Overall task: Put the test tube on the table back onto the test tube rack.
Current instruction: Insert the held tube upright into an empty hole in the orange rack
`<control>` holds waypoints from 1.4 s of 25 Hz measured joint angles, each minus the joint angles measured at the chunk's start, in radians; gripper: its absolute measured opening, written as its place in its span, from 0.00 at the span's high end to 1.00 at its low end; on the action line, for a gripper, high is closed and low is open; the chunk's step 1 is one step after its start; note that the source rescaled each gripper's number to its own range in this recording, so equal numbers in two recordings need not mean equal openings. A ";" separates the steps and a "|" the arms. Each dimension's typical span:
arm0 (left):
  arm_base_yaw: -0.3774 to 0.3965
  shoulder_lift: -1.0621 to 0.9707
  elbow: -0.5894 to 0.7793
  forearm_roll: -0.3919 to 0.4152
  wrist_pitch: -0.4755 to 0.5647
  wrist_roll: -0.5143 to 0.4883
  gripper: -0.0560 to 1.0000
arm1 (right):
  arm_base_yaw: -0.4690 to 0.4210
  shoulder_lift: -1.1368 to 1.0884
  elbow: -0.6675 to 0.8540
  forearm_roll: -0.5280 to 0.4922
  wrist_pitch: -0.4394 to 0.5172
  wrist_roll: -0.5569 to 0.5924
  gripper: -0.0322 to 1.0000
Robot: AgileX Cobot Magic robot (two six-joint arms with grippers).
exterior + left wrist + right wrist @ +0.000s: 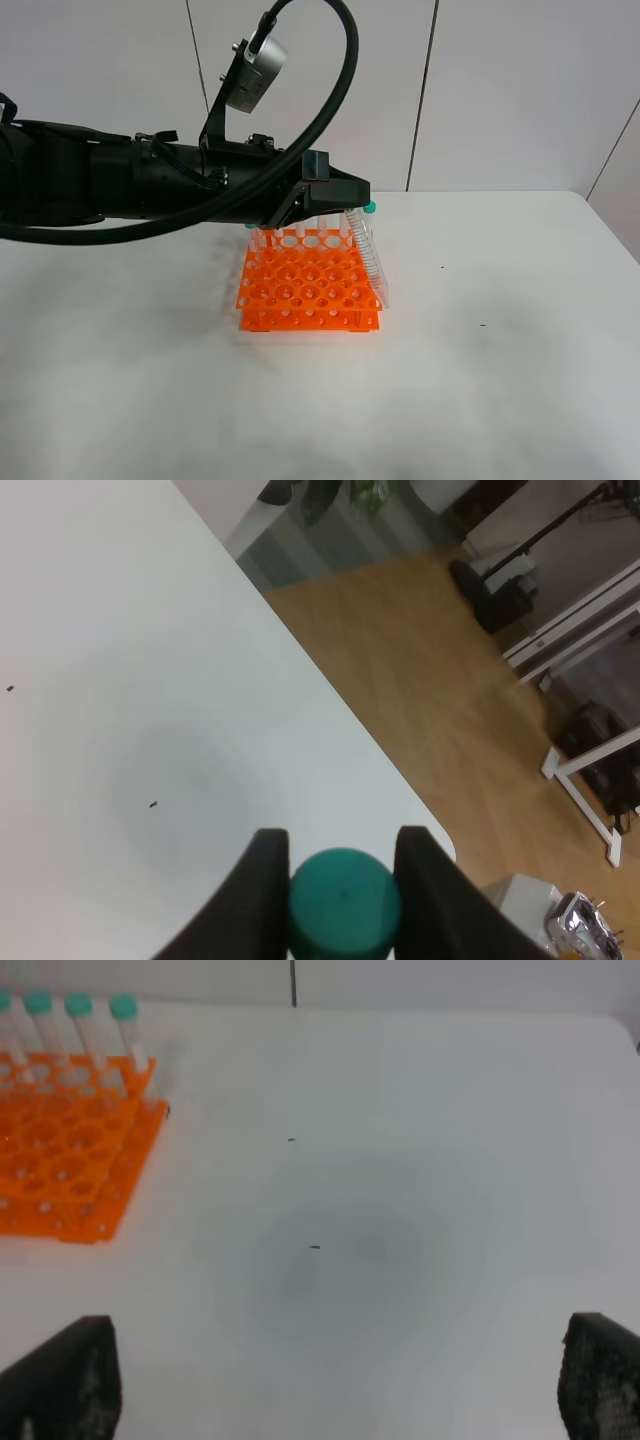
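My left gripper [356,200] is shut on the teal cap of a clear test tube [371,252]. It holds the tube tilted over the right edge of the orange test tube rack [300,292], with the pointed tip near the rack's front right corner. In the left wrist view the cap [345,900] sits between the two black fingers [262,890]. Several capped tubes [123,1020] stand in the rack's back row [70,1160]. My right gripper [330,1390] is open and empty above the white table [380,1210], right of the rack.
The table [500,330] stretches wide around the rack. Its right edge and rounded corner [430,830] show in the left wrist view, with wooden floor and furniture legs [590,770] beyond. My left arm [120,185] spans the left half above the table.
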 joint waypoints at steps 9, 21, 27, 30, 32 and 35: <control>0.000 -0.072 0.000 0.000 0.000 0.000 0.95 | 0.000 -0.001 0.000 0.000 0.001 0.000 0.06; 0.000 -0.276 0.000 0.079 -0.011 0.000 0.95 | 0.000 -0.001 0.000 0.000 0.001 0.001 0.06; 0.006 -0.319 -0.001 0.390 -0.113 -0.127 0.95 | 0.000 -0.001 0.000 0.000 0.001 0.001 0.06; -0.005 -0.320 -0.001 0.750 -0.225 -0.368 0.95 | 0.000 -0.001 0.000 0.000 0.001 0.001 0.06; -0.016 -0.320 -0.001 1.017 -0.307 -0.603 0.95 | 0.000 -0.001 0.000 0.000 0.001 0.001 0.06; -0.019 -0.319 -0.001 1.352 -0.436 -0.918 0.95 | 0.000 -0.001 0.000 0.000 0.001 0.002 0.06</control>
